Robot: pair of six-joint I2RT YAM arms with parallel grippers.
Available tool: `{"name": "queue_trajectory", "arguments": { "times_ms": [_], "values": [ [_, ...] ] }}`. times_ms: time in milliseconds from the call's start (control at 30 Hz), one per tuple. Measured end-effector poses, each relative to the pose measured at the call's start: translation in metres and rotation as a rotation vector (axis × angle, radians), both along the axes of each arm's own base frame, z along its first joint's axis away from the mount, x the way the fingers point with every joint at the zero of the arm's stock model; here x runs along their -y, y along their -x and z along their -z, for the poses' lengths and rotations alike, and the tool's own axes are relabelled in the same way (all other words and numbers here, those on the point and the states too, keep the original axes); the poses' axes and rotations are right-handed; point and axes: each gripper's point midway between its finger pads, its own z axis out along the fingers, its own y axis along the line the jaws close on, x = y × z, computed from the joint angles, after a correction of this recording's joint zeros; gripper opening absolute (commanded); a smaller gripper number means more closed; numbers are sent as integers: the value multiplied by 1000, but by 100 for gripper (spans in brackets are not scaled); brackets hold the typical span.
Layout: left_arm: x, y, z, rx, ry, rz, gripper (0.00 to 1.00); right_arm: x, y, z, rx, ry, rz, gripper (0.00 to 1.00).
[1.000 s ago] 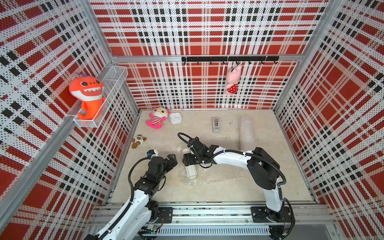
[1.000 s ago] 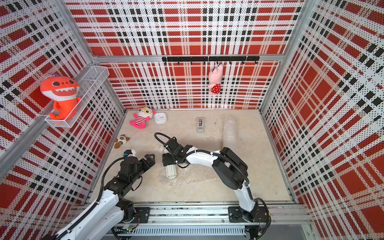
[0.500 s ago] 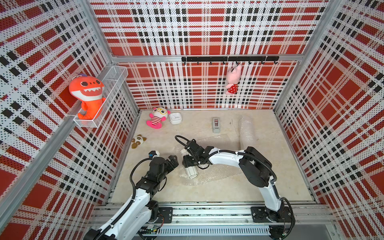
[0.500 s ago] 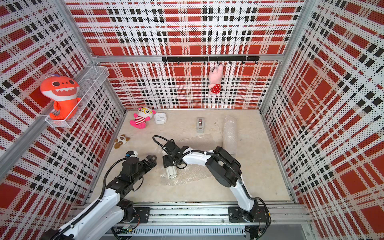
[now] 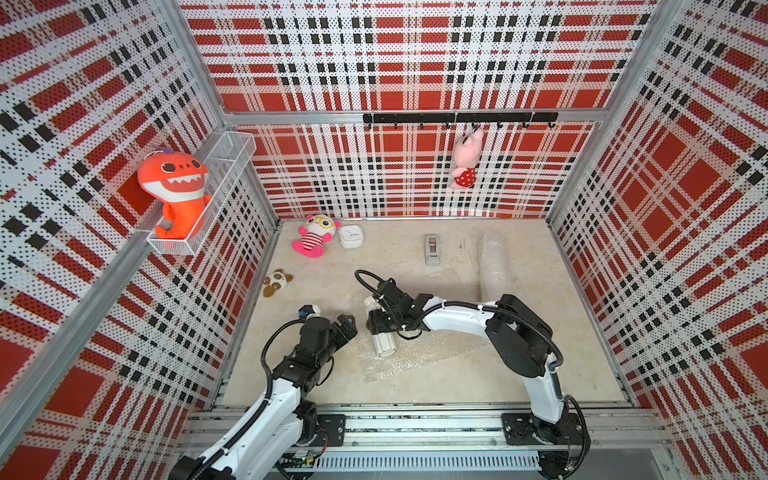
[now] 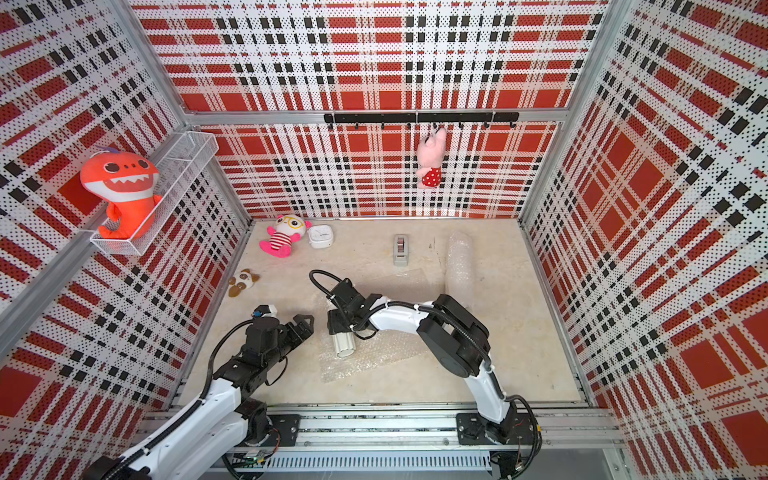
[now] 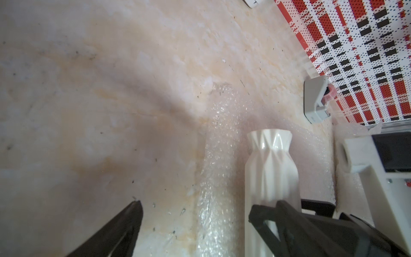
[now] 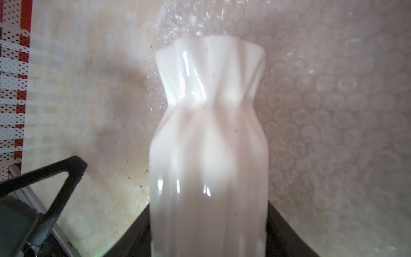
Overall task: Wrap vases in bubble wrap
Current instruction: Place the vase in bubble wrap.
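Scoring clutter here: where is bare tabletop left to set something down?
Bare: between small white rounded box and grey tape dispenser; near right corner by the right arm's base. Crowded: centre, around the white ribbed ceramic vase over clear bubble wrap.

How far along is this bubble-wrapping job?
Done, apparently: a bubble wrap roll lies far back, its contents unseen. In hand: the right tool grips a bare vase lying on a flat bubble wrap sheet; the left tool hovers open beside it. Left: rolling that sheet around the vase.
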Motion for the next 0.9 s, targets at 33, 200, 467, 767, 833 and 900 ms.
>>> {"name": "queue_trajectory", "arguments": {
  "times_ms": [33, 200, 467, 767, 833, 900],
  "values": [
    [0, 0, 1, -1, 1, 1, 91, -1, -1, -1, 1, -7, 3, 50],
    [2, 3, 6, -14, 11, 8, 84, -1, -1, -1, -6, -11, 11, 51],
    [14, 11, 19, -54, 23, 56, 72, 0, -1, 1, -7, -5, 17, 60],
    [35, 21, 41, -132, -4, 130, 66, 3, 0, 6, -16, 3, 20, 74],
    [36, 20, 41, -129, -6, 130, 62, 1, -1, 5, -11, -6, 21, 77],
    [36, 19, 42, -128, -8, 131, 61, 0, -2, 3, -4, -15, 20, 78]
  ]
}}
